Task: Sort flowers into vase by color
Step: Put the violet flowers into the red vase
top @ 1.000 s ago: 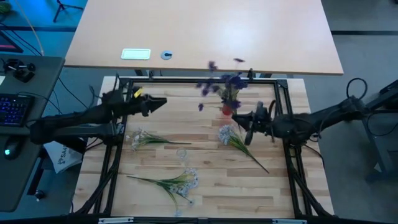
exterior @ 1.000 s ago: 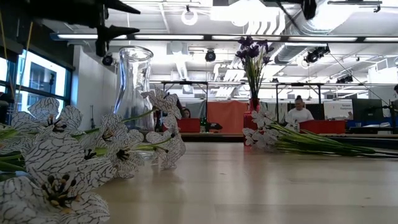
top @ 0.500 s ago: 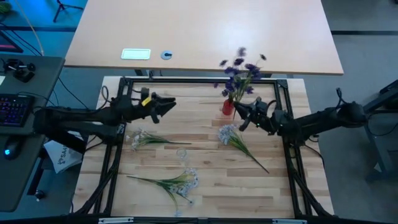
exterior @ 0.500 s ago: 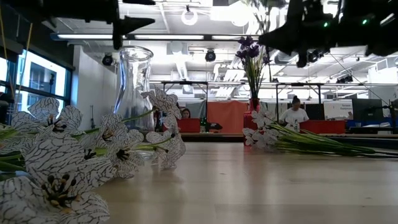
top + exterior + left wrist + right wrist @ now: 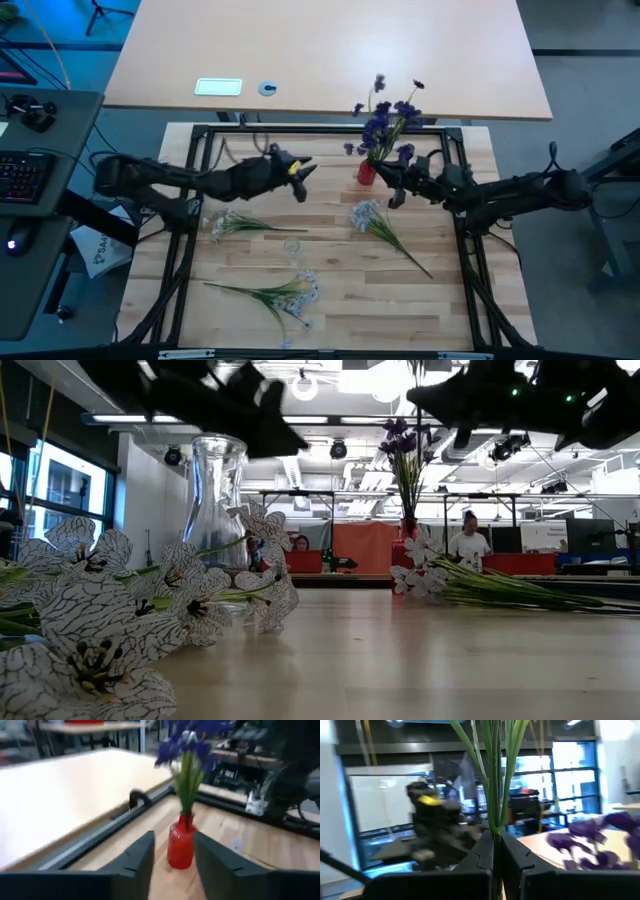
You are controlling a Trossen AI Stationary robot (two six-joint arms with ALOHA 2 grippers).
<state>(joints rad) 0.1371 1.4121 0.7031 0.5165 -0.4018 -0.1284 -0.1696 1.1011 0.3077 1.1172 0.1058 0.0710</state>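
Purple flowers (image 5: 385, 120) stand in the red vase (image 5: 366, 173) at the table's (image 5: 340, 300) far edge; my right pincer (image 5: 392, 186) grips the stems of more purple flowers, my left pincer (image 5: 308, 178) hovers released nearby.

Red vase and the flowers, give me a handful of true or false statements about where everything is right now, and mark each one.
1. The red vase holds purple flowers. True.
2. The right gripper is open and well clear of the stems. False: in the right wrist view it is shut on the green stems.
3. The left gripper is open, pointing toward the red vase. True.
4. All the white flowers are in a vase. False: white sprigs lie flat on the table.
5. The clear glass vase lies tipped over. False: it stands upright.
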